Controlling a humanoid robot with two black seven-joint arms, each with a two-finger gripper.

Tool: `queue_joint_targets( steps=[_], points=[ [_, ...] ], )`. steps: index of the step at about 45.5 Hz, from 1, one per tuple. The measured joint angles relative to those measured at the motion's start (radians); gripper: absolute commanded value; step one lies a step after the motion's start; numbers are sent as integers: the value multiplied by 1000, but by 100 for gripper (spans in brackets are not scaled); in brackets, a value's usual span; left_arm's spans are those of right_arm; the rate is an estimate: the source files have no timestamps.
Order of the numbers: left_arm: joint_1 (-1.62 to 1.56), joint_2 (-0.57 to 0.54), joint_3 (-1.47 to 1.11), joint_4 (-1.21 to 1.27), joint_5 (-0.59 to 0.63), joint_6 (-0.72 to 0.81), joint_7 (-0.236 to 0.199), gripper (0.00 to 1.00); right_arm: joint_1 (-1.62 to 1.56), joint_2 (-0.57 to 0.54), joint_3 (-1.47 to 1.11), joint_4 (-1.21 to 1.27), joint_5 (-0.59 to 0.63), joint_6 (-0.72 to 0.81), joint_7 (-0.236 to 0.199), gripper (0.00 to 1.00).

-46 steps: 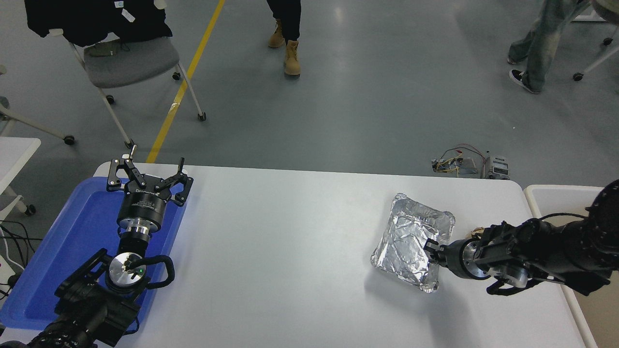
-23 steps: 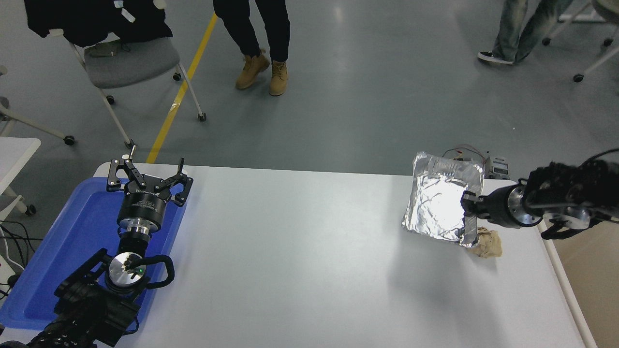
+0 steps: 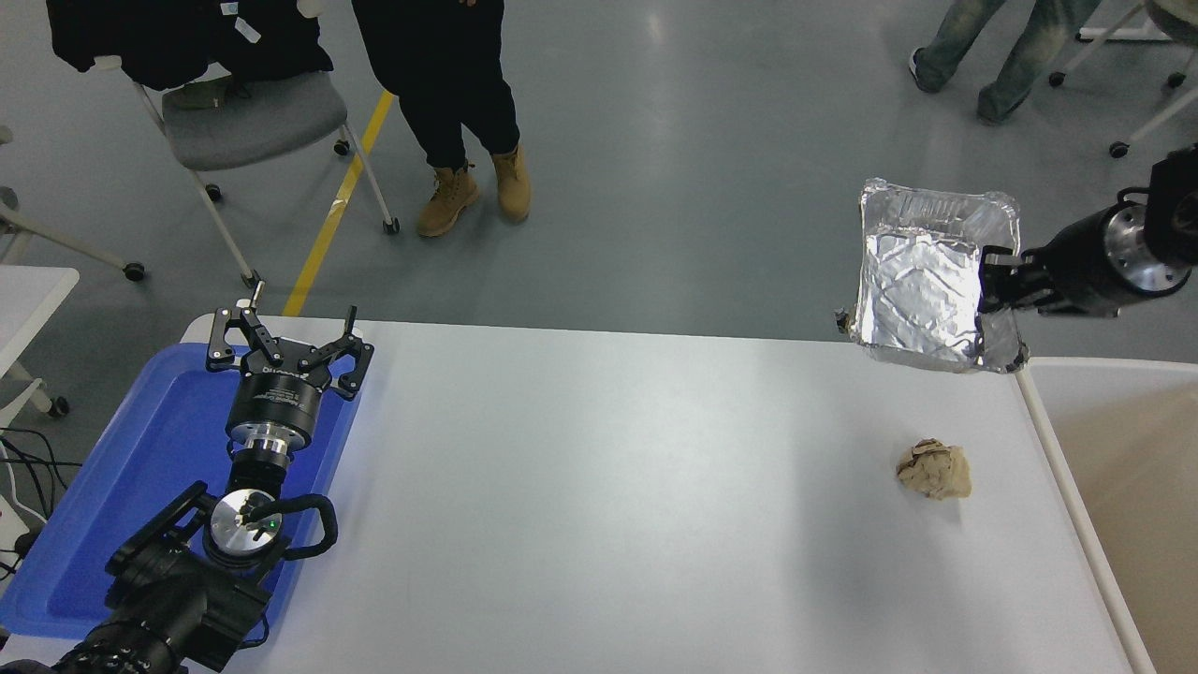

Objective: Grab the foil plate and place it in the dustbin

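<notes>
The foil plate [image 3: 922,281], a shiny crinkled silver tray, hangs tilted in the air above the table's far right corner. My right gripper [image 3: 992,281] is shut on its right rim and holds it high, its arm coming in from the right edge. The dustbin [image 3: 1104,440], with a white rim and beige inner walls, stands just off the table's right edge, below and right of the plate. My left gripper [image 3: 285,342] is parked open over the blue tray at the lower left.
A crumpled tan paper ball [image 3: 934,469] lies on the white table [image 3: 599,505] near its right side. A blue tray [image 3: 140,468] sits at the left edge. A person in tan boots [image 3: 468,183] and a chair [image 3: 243,122] stand beyond the table.
My right gripper has lifted the foil plate off the table and carried it up and to the far right, uncovering the paper ball. The person in boots has walked leftward.
</notes>
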Motion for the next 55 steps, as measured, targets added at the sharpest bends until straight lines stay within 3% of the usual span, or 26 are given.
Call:
queue_joint_targets(
  steps=[12, 33, 55],
  points=[
    [0, 0, 0, 0, 0, 0, 0, 100, 113, -24, -14, 1, -58, 107, 0, 0],
    [0, 0, 0, 0, 0, 0, 0, 100, 76, -55, -22, -63, -159, 142, 1, 0],
    [0, 0, 0, 0, 0, 0, 0, 100, -316, -113, 23, -474, -229, 136, 8, 0]
  ],
)
